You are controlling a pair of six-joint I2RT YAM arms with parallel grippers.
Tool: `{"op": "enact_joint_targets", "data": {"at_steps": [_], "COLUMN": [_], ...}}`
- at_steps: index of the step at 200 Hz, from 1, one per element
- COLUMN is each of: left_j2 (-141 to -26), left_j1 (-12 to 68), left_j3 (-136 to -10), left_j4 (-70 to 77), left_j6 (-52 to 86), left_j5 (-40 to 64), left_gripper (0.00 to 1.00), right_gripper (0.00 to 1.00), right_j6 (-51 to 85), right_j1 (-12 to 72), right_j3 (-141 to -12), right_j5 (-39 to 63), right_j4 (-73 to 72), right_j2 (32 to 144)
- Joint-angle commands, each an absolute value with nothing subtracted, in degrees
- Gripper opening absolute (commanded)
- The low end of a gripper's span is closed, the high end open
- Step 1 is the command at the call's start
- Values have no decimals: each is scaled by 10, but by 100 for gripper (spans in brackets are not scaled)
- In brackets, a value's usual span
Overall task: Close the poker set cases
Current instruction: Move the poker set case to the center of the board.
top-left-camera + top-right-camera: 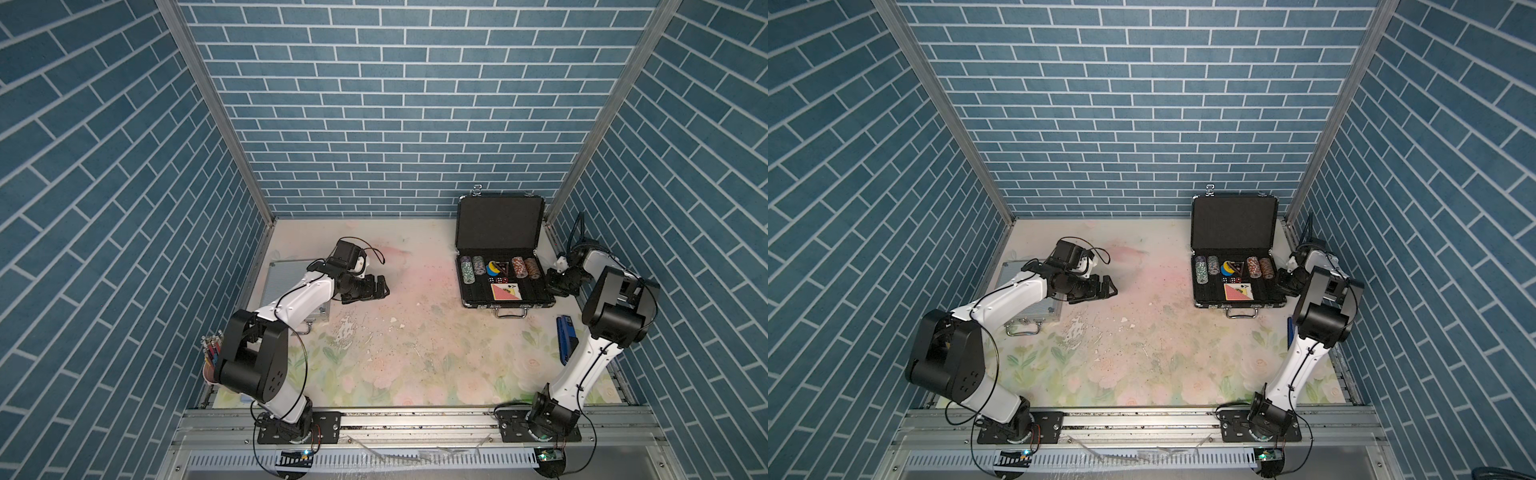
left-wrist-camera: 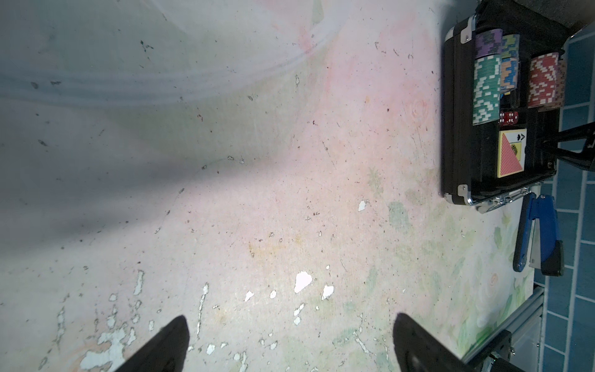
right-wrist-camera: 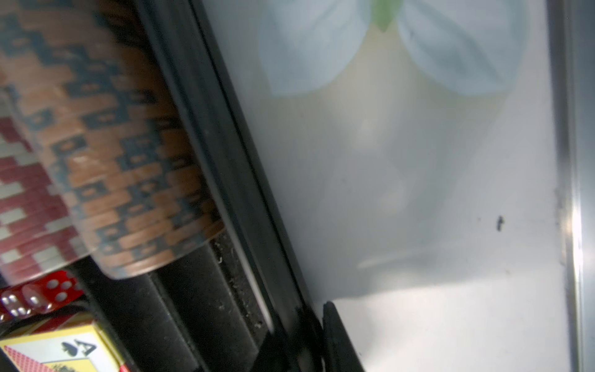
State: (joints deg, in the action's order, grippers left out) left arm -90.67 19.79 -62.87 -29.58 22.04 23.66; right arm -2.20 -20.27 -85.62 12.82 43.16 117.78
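Below, scuffed floral tabletop (image 1: 395, 353), blue-brick walls (image 1: 395, 104).

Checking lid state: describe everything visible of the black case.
The black case is open, its foam-lined lid upright by the back wall, silver latches on top. Black shell, metal corners, metal handle in front. Base holds chips, red dice, a card deck. It sits far right on the table; the right gripper is at its right side.
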Motion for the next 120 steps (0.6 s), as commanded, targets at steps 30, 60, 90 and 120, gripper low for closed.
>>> {"op": "enact_joint_targets", "data": {"at_steps": [30, 60, 90, 120], "left_j2": [-908, -907, -905, -904], "left_j1": [202, 202, 204, 208], "left_j3": [-634, -632, -629, -627], "left_j4": [-298, -299, -300, -300], "left_j6": [216, 215, 214, 215], "left_j5": [240, 240, 239, 239], "left_gripper": [100, 100, 100, 100], "right_gripper": [0, 0, 0, 0], "right_j6": [-4, -8, -12, -6], "right_j1": [-128, -104, -75, -45], "right_j3": [-846, -825, -794, -770], "right_j5": [157, 147, 146, 147], "right_j4": [459, 461, 462, 463], "right_j2": [1208, 1195, 1175, 1160]}}
